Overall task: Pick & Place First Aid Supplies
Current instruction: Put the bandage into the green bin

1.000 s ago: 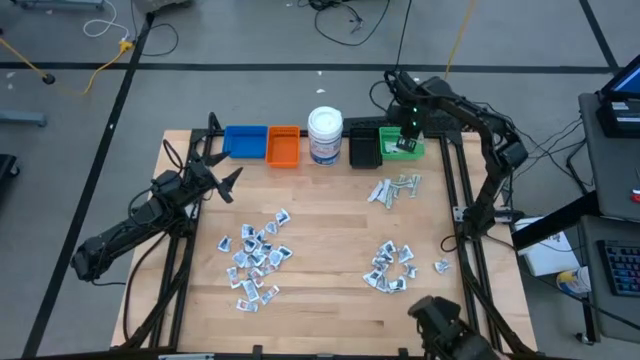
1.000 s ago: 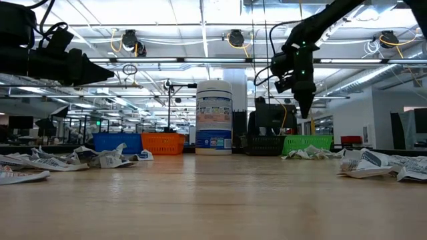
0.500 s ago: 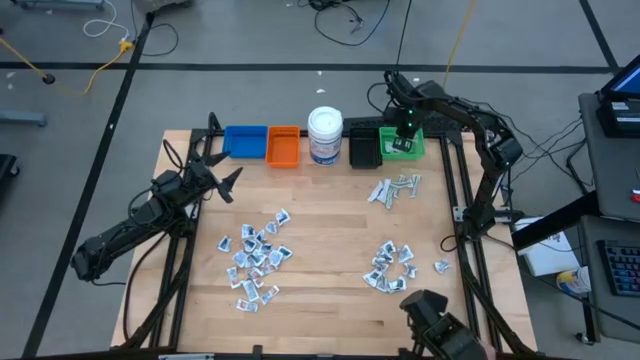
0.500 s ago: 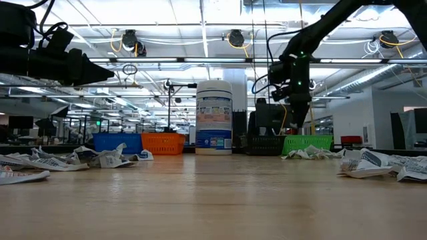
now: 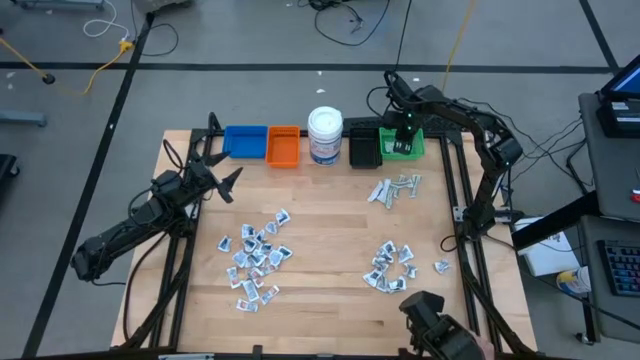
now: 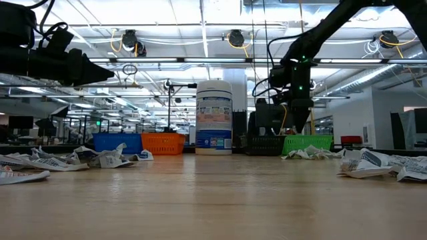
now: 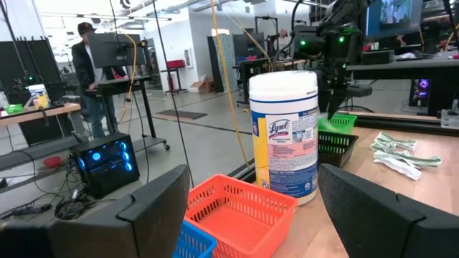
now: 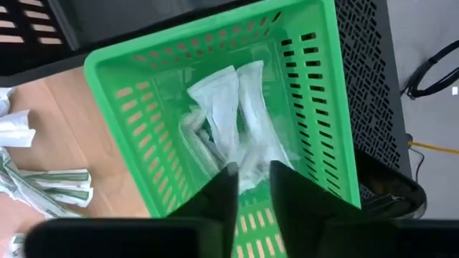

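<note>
Upper right of the high view: right gripper (image 5: 404, 134) over green bin (image 8: 215, 107), jaws slightly parted above packets (image 8: 229, 122); grip unclear. Risk, we judge: a packet clinging and lifting out. Left gripper (image 5: 222, 178) idle, jaws wide, empty.

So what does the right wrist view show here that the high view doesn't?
Only the right wrist view shows inside the green bin: long white wrapped packets lying there, with the right claw directly above, fingers slightly apart. Only the high view shows the left claw waiting open over the table's left side, the wipes jar, and the blue bin and orange bin. Both show the green bin and the packets beside it.
</note>
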Controlling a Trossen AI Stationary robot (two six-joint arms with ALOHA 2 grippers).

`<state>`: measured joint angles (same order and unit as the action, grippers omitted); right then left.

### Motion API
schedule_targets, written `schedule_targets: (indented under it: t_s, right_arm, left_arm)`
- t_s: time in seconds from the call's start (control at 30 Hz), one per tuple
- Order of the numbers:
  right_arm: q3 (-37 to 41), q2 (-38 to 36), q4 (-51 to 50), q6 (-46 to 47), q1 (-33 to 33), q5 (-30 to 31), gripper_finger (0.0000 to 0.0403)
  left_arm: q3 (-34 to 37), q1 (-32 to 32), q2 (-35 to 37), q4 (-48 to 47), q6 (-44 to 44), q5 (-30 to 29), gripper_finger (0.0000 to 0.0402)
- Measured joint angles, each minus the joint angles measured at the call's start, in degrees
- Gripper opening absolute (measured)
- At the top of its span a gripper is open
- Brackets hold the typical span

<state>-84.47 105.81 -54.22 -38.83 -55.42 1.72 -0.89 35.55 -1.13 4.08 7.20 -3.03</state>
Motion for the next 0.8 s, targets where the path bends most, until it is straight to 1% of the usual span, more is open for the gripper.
schedule_targets:
  t_s: [0.13, 0.27, 0.37, 0.6, 0.67, 0.8]
  right_arm:
    - [0.0, -0.34, 0.07, 0.39, 0.17, -0.04, 0.0133]
    - [0.0, -0.33, 0.07, 3.69, 0.35, 0.06, 0.0156]
    - [0.0, -0.46, -0.43, 8.96, 0.44, 1.03, 0.0159]
    - [0.0, -2.81, -2.0, 27.89, 2.66, 9.48, 0.0151]
    - [0.0, -4.05, -2.82, 32.89, 3.74, 10.4, 0.0149]
    - [0.0, -6.99, -3.46, 44.18, 5.84, 10.23, 0.0148]
  left_arm:
    - [0.0, -0.02, 0.02, 0.02, 0.0, 0.0, 0.031]
    - [0.0, 0.0, 0.0, 0.0, 0.0, 0.0, 0.031]
    - [0.0, 0.0, 0.02, 0.0, 0.0, 0.0, 0.031]
    - [0.0, 0.0, 0.02, 0.01, 0.0, 0.01, 0.031]
    - [0.0, 0.0, 0.0, 0.02, 0.0, 0.0, 0.031]
    - [0.0, 0.0, 0.02, 0.0, 0.0, 0.0, 0.031]
